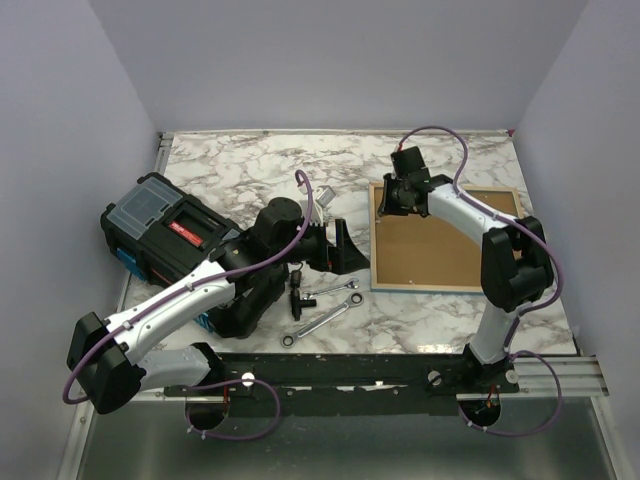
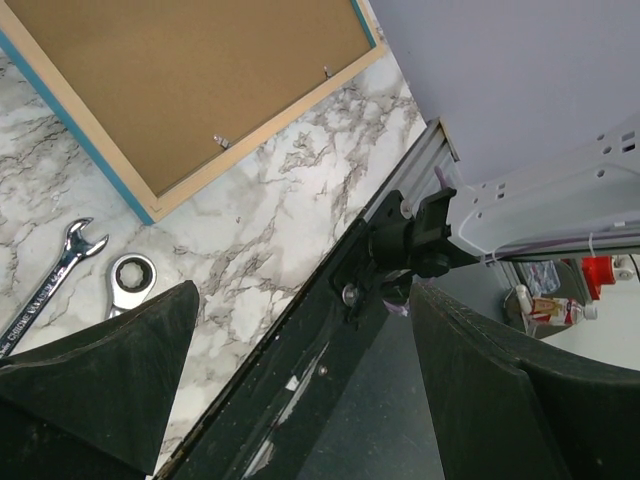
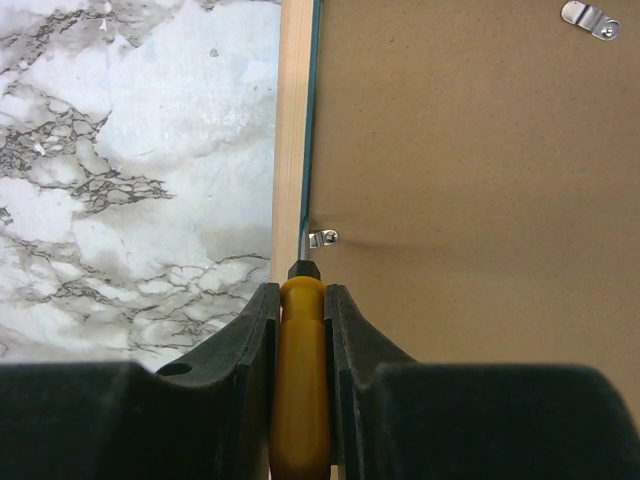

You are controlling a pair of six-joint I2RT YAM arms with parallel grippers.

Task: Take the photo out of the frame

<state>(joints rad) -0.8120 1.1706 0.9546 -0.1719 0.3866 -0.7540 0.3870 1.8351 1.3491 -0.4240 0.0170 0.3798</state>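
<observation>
Black toolbox (image 1: 160, 232) with a clear compartment lid sits at the far left of the marble table (image 1: 250, 170). Left gripper (image 1: 340, 246) hangs just right of it, near centre, jaws apart and holding nothing. Two wrenches (image 1: 325, 306) lie loose below it. Right of centre the frame (image 1: 440, 288) lies face down and flat, turquoise edge showing around the brown backing board (image 1: 430, 250). The photo is not visible, presumably under that board. Right gripper (image 3: 301, 292) is at the frame's left edge, jaws clamped on a yellow-handled screwdriver (image 3: 300, 380), with the blade tip at a small metal retaining tab (image 3: 322, 238). Step in hand, by my reading: freeing the backing, tab by tab. Next move calls for a short, controlled lever or swing of that tab clear of the board without gouging it. At least one more tab (image 3: 590, 14) remains further along.
</observation>
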